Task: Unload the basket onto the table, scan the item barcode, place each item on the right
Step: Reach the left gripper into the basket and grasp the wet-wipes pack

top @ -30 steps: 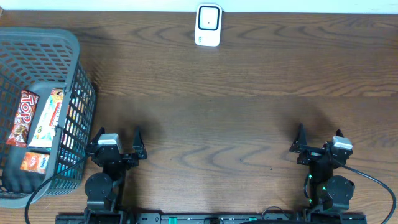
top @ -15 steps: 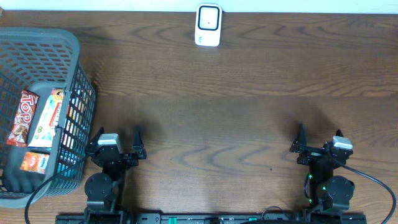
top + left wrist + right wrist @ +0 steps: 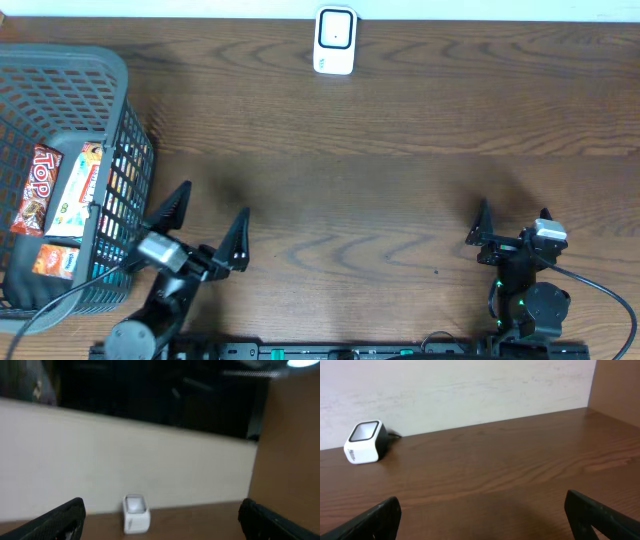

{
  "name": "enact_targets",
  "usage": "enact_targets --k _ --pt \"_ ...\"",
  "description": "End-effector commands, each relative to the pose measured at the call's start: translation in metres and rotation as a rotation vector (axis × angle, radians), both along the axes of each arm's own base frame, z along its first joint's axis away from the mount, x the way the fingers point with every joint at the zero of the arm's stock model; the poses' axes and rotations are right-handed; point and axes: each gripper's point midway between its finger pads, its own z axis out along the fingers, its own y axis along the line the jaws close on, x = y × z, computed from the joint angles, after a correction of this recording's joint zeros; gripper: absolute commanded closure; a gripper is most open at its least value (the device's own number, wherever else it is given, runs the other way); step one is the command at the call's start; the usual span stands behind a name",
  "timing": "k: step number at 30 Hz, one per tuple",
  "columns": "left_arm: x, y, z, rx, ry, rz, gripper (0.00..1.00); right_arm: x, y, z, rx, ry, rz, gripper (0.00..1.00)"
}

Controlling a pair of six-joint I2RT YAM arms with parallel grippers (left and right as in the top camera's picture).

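Several snack items lie in the grey basket (image 3: 118, 70) at the left: a red "TOP" bar (image 3: 37, 188), a white and green bar (image 3: 78, 188) and an orange packet (image 3: 55, 262). No barcode shows on them. The white scanner (image 3: 335, 40) stands at the table's far edge, and it is also seen in both wrist views as the scanner (image 3: 136, 514) and the scanner (image 3: 366, 441). My left gripper (image 3: 210, 222) is open and empty, raised beside the basket's right wall. My right gripper (image 3: 513, 222) is open and empty near the front right.
The brown wooden table (image 3: 400, 180) runs between the grippers and the scanner. A pale wall (image 3: 470, 385) stands behind the scanner. The basket's tall mesh wall (image 3: 125, 200) is close to my left gripper's left finger.
My left arm has risen and swung out from its rest pose, its open fingers now larger and angled toward the upper right. The right arm has not moved.
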Motion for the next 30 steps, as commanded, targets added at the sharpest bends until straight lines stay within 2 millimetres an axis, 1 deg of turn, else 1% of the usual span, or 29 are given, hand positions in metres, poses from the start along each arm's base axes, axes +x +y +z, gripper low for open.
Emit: enact_targets --k 1,3,5,7,8,9,11,14,15,16,18,20,21,22,25,28,29,30 --pt "-0.015 -0.004 0.063 -0.035 -0.068 -0.047 0.02 0.000 0.000 -0.002 -0.013 0.007 -0.002 0.01" --pt "-0.012 -0.004 0.088 -0.037 -0.074 -0.044 0.02 0.000 0.000 -0.002 -0.013 0.007 -0.002 0.01" --pt "-0.004 -0.004 0.112 -0.037 -0.059 -0.044 0.02 0.000 0.000 -0.002 -0.013 0.007 -0.002 0.01" --pt "0.012 -0.003 0.131 -0.038 0.000 -0.033 0.02 0.000 0.000 -0.002 -0.013 0.007 -0.002 0.01" --pt "0.024 -0.001 0.141 -0.033 0.059 -0.013 0.02 0.000 0.000 -0.002 -0.013 0.007 -0.002 0.01" --pt "0.037 -0.002 0.148 0.028 0.130 0.006 0.02 0.000 0.000 -0.002 -0.013 0.007 -0.002 0.01" --pt "0.049 -0.003 0.149 0.055 0.239 0.009 0.02 0.000 0.000 -0.002 -0.013 0.007 -0.002 0.01" --pt "0.061 -0.003 0.122 0.072 0.438 0.007 0.02 0.000 0.000 -0.002 -0.013 0.007 -0.002 0.01" --pt "0.063 -0.006 0.113 0.076 0.476 -0.008 0.02 0.000 0.000 -0.002 -0.013 0.007 -0.002 0.01" --pt "0.065 -0.012 0.101 0.082 0.524 -0.051 0.02 0.000 0.000 -0.002 -0.013 0.007 -0.002 0.01" --pt "0.065 -0.018 0.099 0.085 0.533 -0.088 0.02 0.000 0.000 -0.002 -0.013 0.007 -0.002 0.01" --pt "0.067 -0.018 0.110 0.121 0.466 -0.080 0.02 0.000 0.000 -0.002 -0.013 0.007 -0.002 0.01" --pt "0.070 -0.013 0.119 0.122 0.430 -0.045 0.02 0.000 0.000 -0.002 -0.013 0.007 -0.002 0.01" --pt "0.073 -0.003 0.125 0.097 0.426 0.008 0.02 0.000 0.000 -0.002 -0.013 0.007 -0.002 0.01" --pt "0.082 0.042 0.140 0.011 0.462 0.259 0.02 0.000 0.000 -0.002 -0.013 0.007 -0.002 0.01" --pt "0.085 0.084 0.142 -0.016 0.534 0.479 0.02 0.000 0.000 -0.002 -0.013 0.007 -0.002 0.01" --pt "0.083 0.110 0.140 -0.063 0.593 0.610 0.02 0.000 0.000 -0.002 -0.013 0.007 -0.002 0.01" --pt "0.081 0.127 0.138 -0.101 0.629 0.694 0.02 0.000 0.000 -0.002 -0.013 0.007 -0.002 0.01"
